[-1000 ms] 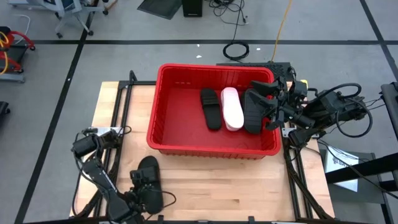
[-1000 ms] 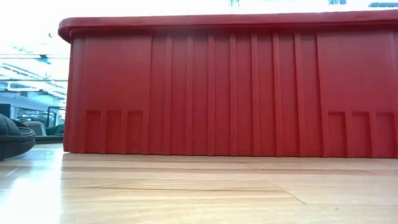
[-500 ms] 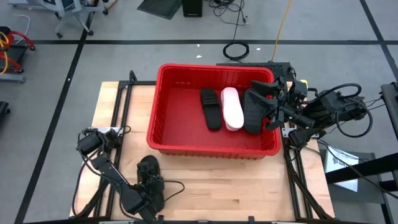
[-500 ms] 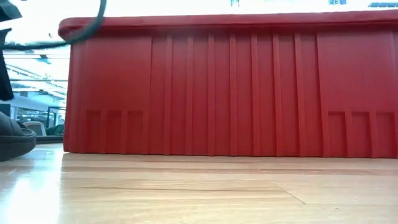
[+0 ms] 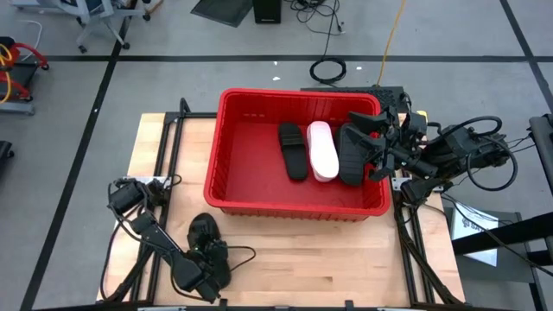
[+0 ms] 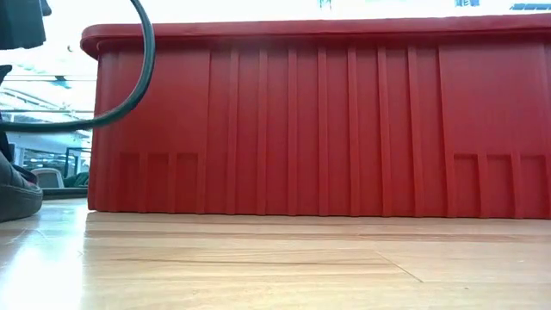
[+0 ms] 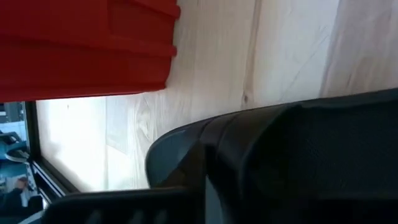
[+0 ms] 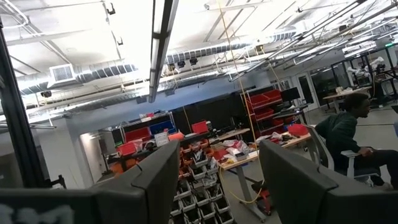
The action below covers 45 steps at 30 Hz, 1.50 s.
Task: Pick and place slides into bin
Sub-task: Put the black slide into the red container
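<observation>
A red bin (image 5: 216, 186) stands mid-table, its wall filling the low view (image 6: 318, 120). In it lie a black slide (image 5: 292, 151) and a pink slide (image 5: 322, 151), with another black slide (image 5: 352, 154) against its right wall. One more black slide (image 5: 206, 235) rests sole-down on the table near the front left, also visible as the slide (image 6: 15, 189) and close up as the slide (image 7: 280, 155). My left gripper (image 5: 203, 263) is down over its far half. My right gripper (image 5: 380, 142) hovers at the bin's right rim, open (image 8: 214, 158), pointing up at the room, empty.
Bare wooden table (image 5: 328, 259) lies in front of the bin toward the right. A cable loop (image 6: 138, 77) from the left arm hangs by the bin's left corner. A person (image 8: 342, 134) sits far off in the room.
My left gripper has moved from the table's near edge toward the far edge and down onto the black slide. Its body and cable have come into the low view above that slide. The right arm has kept still.
</observation>
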Motion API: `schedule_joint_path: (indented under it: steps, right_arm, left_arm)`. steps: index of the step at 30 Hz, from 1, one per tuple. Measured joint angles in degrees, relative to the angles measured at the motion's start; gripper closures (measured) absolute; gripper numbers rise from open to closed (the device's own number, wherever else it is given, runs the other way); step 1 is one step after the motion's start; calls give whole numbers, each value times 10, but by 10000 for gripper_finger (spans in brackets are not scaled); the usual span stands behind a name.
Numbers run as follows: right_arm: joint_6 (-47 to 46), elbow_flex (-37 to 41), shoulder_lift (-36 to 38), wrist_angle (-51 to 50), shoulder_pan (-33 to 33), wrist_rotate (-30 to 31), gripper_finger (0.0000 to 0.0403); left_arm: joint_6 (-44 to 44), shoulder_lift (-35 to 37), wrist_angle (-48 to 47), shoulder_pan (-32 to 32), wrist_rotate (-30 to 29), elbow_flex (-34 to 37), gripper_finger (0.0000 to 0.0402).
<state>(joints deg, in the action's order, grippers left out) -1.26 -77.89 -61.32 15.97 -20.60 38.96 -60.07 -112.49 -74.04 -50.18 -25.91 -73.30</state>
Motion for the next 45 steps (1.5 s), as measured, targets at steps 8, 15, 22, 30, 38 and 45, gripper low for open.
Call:
schedule_joint_path:
  steps: [8,15,22,30,38,45]
  right_arm:
    - [7,0,0,0,0,1,192]
    - [23,0,0,0,0,2,192]
    - [61,0,0,-5,0,2,192]
    - [98,0,-4,10,0,2,192]
    - [183,0,-36,77,4,1,192]
    - [192,0,-60,108,15,-11,192]
  left_arm:
    - [0,39,-5,0,9,0,391]
    - [13,110,-18,0,11,0,398]
    - [15,220,-19,3,23,-1,397]
    - [37,337,16,22,78,-15,396]
    - [160,381,143,65,129,-98,384]
    - [212,384,183,142,167,-198,381]
